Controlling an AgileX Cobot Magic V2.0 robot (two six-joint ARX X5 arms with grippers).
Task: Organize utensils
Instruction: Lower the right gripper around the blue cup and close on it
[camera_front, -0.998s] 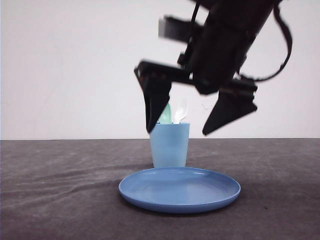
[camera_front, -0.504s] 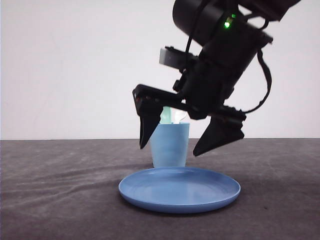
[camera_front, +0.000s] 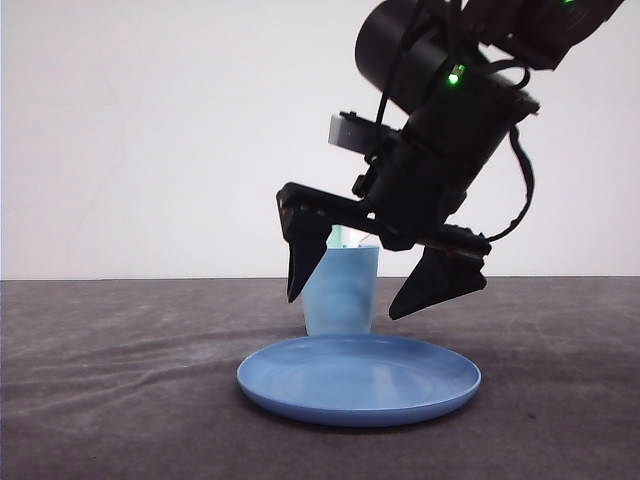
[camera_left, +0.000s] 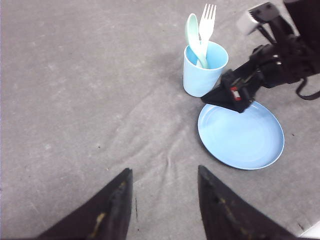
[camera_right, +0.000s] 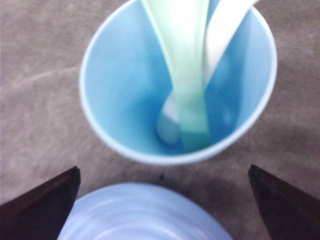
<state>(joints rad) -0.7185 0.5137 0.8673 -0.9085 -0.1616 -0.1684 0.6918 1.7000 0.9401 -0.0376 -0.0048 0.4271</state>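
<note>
The white fork (camera_left: 206, 20) and the mint-green spoon (camera_left: 192, 30) stand head-up together in the light blue cup (camera_left: 204, 70). From above, the spoon handle (camera_right: 187, 75) and the fork handle (camera_right: 222, 35) lean on the cup's wall (camera_right: 100, 125). My right gripper (camera_front: 345, 303) hangs open just in front of the cup and above the plate's far rim. Its fingers are spread wider than the cup and hold nothing. It hides most of the utensils in the front view. My left gripper (camera_left: 164, 169) is open and empty over bare cloth, well away from the cup.
A blue round plate (camera_front: 400, 395) lies empty on the grey cloth (camera_front: 120, 380) directly in front of the cup, its rim (camera_right: 145, 215) close to the cup's base. A white wall (camera_front: 150, 130) stands behind the table. The right arm (camera_left: 280, 65) reaches in over the plate.
My right gripper has come down a little further, staying open. The utensils, cup and plate have not moved.
</note>
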